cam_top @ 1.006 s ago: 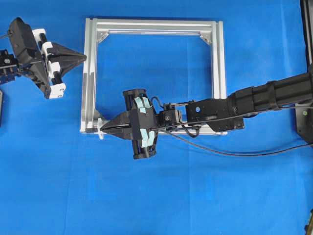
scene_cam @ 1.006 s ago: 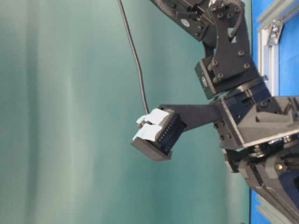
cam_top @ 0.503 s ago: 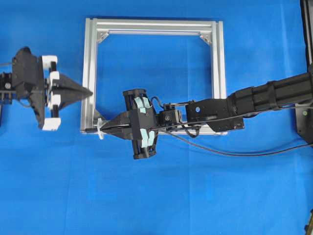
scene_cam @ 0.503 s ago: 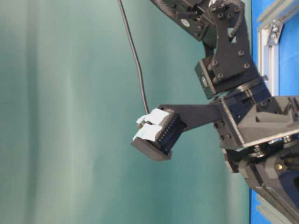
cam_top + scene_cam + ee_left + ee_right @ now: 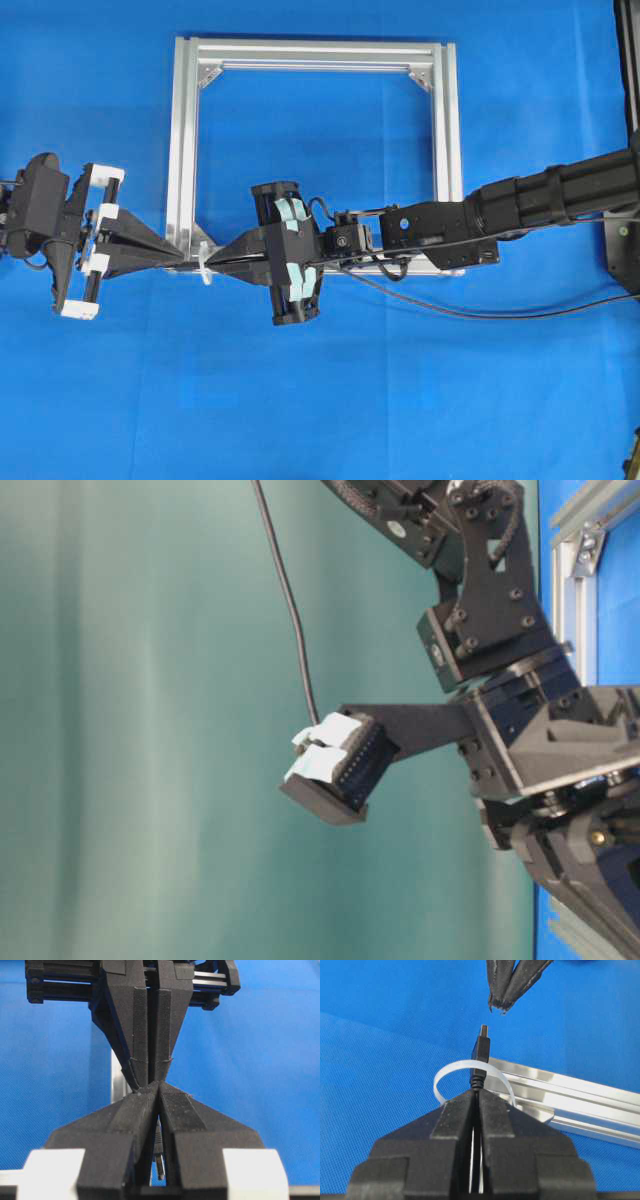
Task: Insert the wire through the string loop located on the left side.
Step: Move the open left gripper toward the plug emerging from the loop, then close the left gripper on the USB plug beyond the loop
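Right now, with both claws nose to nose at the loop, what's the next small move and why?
Probably open the left claw and ease it onto the plug. The right claw holds the wire with its plug already poking through the string loop, and the left claw is shut, just short of the tip.

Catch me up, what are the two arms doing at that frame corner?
The right gripper is shut on the wire, whose plug pokes through the white string loop at the lower-left corner of the aluminium frame. The left gripper, jaws shut, points at the plug from the other side with a small gap between them. It has not taken the wire yet.
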You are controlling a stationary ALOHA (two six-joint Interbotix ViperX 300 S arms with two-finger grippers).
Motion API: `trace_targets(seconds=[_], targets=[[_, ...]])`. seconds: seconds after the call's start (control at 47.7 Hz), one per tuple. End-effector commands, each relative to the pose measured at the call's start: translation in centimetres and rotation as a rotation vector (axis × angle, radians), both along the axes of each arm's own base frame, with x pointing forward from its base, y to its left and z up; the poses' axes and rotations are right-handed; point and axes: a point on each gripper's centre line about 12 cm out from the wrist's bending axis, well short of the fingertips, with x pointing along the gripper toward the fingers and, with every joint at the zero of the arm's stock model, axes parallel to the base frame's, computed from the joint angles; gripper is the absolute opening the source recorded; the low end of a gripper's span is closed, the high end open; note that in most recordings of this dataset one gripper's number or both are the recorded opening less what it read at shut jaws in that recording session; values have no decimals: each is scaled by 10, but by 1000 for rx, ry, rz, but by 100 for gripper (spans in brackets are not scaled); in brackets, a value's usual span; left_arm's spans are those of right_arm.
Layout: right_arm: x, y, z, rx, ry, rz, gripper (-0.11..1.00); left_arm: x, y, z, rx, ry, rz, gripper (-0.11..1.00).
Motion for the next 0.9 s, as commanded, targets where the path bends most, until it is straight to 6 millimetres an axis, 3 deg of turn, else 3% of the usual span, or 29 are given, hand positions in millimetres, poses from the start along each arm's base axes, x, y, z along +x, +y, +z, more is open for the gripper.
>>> trace_targets(seconds=[0.0,0.314,0.398,0.629,0.692,0.88], targets=[[3,0,15,6,-36,-2,0,4,1,8,-4,-35,6,0],[3,0,15,5,-38,-1,0,3,2,6,-3,-21,8,3],[3,-1,15,5,-38,-3,0,3,1,6,-3,-20,6,20],[3,-1,15,5,-38,-3,0,4,-2,7,-2,-20,-7,86],[3,0,15,5,-38,-1,0,4,-3,6,-1,-11,-11,92],[3,-1,14,5,-37,-3,0,6,-3,0,5,33,-13,90]])
